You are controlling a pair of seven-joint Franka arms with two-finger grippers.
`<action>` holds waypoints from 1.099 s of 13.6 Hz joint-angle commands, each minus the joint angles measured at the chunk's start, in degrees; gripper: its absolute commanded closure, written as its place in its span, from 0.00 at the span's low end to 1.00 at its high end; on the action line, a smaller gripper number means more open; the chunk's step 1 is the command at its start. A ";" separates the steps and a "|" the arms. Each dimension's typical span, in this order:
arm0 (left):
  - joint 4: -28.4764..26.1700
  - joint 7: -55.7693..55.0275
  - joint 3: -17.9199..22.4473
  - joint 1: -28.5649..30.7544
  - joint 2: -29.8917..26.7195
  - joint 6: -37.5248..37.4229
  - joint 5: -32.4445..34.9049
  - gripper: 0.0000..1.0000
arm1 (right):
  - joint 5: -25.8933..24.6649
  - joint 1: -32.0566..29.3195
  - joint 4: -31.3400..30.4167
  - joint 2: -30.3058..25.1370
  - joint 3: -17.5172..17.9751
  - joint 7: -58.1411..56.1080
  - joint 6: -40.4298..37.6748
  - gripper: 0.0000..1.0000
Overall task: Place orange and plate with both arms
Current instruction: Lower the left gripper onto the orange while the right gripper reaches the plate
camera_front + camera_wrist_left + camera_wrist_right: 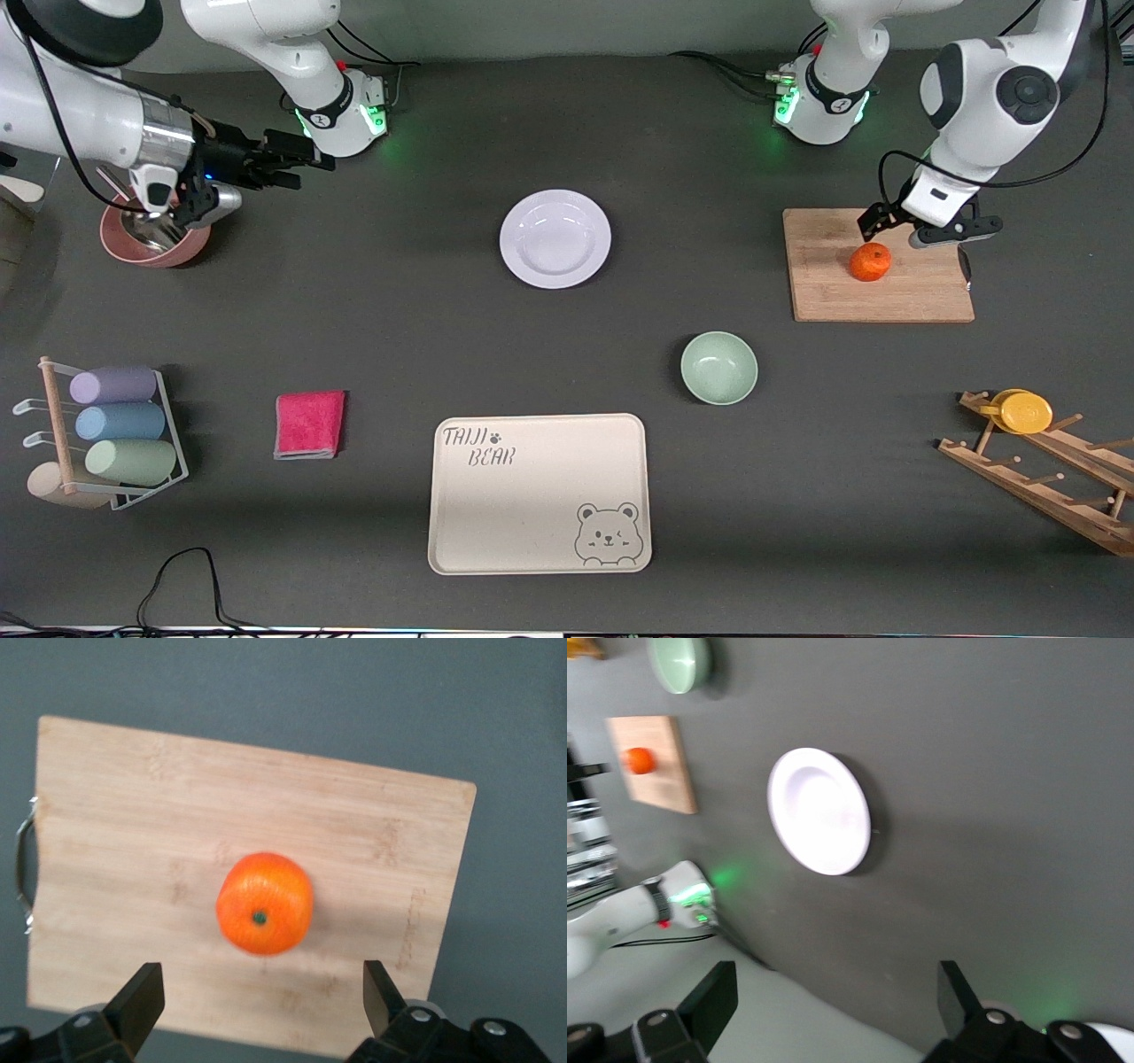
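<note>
Front view: orange [870, 262] on wooden cutting board [881, 288]; left gripper [897, 229] over the board, just above the orange, near the board's back edge. Plate [555, 238] alone on dark surface [354, 292], ample room around. Right gripper [285, 160] to the right of pink pot [155, 235], well apart from the plate.

Left wrist view: left gripper spread, orange [264, 903] between finger lines.

Right wrist view: right gripper spread, empty; plate [819, 811] ahead.

Green bowl [718, 368] near bear tray [539, 494]; pink cloth [309, 424]; cutting board [881, 266]; cup rack [106, 434].
</note>
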 commanded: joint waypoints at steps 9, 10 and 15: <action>-4.65 3.83 -0.26 2.61 13.67 20.30 0.72 0.00 | 31.41 0.02 -18.66 16.55 -1.58 -43.31 11.22 0.00; -4.91 3.83 -0.26 2.61 13.94 20.74 0.72 0.00 | 33.26 0.02 -19.09 20.24 -2.89 -48.68 11.13 0.00; -5.36 3.92 -0.26 2.61 14.46 21.89 0.64 0.94 | 39.87 0.02 -19.27 30.55 -3.61 -61.65 10.69 0.00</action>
